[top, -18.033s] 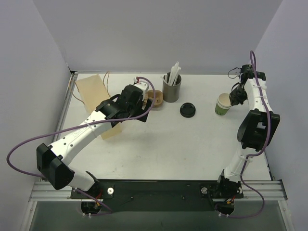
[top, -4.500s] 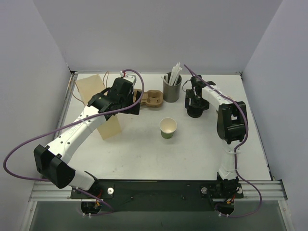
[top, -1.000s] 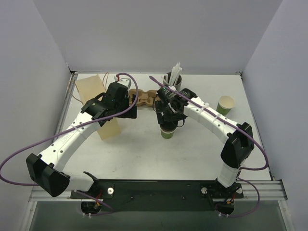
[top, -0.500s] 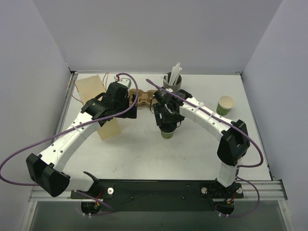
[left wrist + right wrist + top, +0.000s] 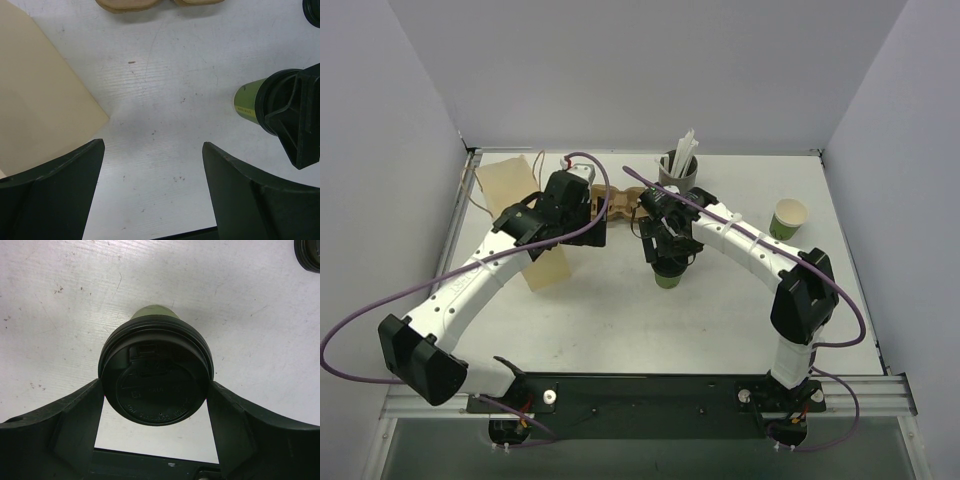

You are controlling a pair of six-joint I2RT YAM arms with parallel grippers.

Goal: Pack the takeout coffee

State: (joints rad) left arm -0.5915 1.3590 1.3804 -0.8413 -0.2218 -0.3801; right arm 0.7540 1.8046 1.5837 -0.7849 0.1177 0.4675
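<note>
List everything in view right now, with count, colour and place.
lidded cup: one, green, table centre, under the right gripper
lids: two, black, one on that cup, between the right fingers, one on the table behind it to the right
open cup: one, green with a cream inside, far right, standing alone
grey cup: one, grey, back centre
straws: several, white, standing in the grey cup
carrier: one, brown, back, left of the grey cup
bag: one, tan, back left
table: one, white, under everything
left gripper: one, black, open and empty, beside the bag
right gripper: one, black, closed on the lid
</note>
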